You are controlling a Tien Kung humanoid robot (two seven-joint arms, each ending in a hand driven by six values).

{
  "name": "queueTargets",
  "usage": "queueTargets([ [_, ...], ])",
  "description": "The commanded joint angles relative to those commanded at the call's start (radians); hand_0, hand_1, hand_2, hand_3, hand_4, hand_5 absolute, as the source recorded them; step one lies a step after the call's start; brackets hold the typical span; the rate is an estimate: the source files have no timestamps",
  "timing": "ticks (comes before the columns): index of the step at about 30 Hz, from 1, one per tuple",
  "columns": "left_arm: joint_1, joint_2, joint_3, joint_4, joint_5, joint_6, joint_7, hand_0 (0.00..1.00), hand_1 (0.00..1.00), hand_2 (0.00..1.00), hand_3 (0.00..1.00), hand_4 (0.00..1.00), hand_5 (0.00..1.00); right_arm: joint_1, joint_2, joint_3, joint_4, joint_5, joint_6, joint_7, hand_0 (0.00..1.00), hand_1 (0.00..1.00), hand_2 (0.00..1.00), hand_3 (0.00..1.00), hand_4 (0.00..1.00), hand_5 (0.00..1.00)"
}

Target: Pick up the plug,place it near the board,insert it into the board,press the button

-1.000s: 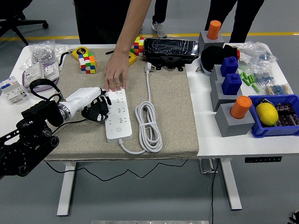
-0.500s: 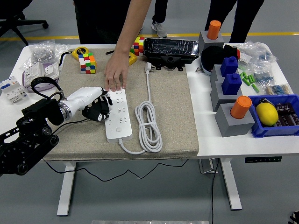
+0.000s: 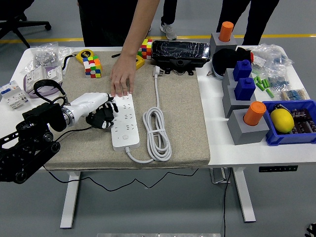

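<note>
A white power strip (image 3: 124, 129) lies lengthwise on the beige mat (image 3: 182, 118). Its white cord (image 3: 157, 133) is coiled to the right and ends in a white plug (image 3: 157, 71) at the far side. My left hand (image 3: 98, 112), white-backed with black fingers, sits just left of the strip's far half. Its fingers are curled on a black plug (image 3: 104, 118), whose thin black cable trails back towards the table's front edge. The plug is at the strip's left edge; whether it touches the sockets is hidden. A person's hand (image 3: 121, 79) presses flat on the strip's far end.
Two colour cubes (image 3: 92, 66) (image 3: 145, 48), a yellow tape measure (image 3: 84, 54) and a black box (image 3: 180, 52) stand along the mat's far edge. Grey blocks with blue and orange pegs (image 3: 249, 118) and a blue bin with a lemon (image 3: 282, 120) fill the right. Bagged parts (image 3: 44, 64) lie far left.
My left forearm has edged slightly up and left. The hand with the plug stays beside the strip, and the person's hand has not moved.
</note>
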Motion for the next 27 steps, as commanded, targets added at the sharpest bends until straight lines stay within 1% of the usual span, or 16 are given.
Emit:
queueTargets([
  [5,0.001,-0.004,0.001,-0.002,-0.003,-0.001,0.000,0.398,0.565,0.515,0.566,0.657,0.002,-0.001,0.000,0.001,0.000,-0.001,-0.001,0.000,0.781,0.721,0.717,0.752,0.998,0.920],
  [16,-0.001,0.001,0.006,-0.004,-0.012,-0.010,0.002,0.399,0.567,0.523,0.568,0.657,0.002,-0.003,0.000,0.006,0.000,-0.008,-0.004,0.000,0.781,0.720,0.717,0.752,0.998,0.920],
  [17,-0.001,0.001,0.008,-0.003,-0.013,-0.011,0.002,0.406,0.568,0.571,0.573,0.666,0.002,-0.002,0.000,0.006,0.000,-0.008,-0.004,0.000,0.782,0.721,0.717,0.752,0.998,0.920],
  [22,-0.002,0.001,0.013,0.000,-0.017,-0.013,0.000,0.406,0.568,0.571,0.573,0.666,0.002,-0.003,0.000,0.007,0.000,-0.008,-0.004,0.001,0.782,0.721,0.717,0.752,0.998,0.920],
  [23,-0.002,0.001,0.013,0.001,-0.018,-0.013,0.000,0.411,0.567,0.591,0.596,0.713,0.002,-0.003,0.000,0.006,0.000,-0.008,-0.004,0.001,0.781,0.720,0.717,0.750,0.998,0.920],
  [27,-0.004,0.000,0.015,0.003,-0.020,-0.010,-0.002,0.411,0.567,0.591,0.596,0.713,0.002,-0.004,-0.001,0.008,0.000,-0.009,-0.004,0.001,0.781,0.720,0.717,0.750,0.998,0.920],
])
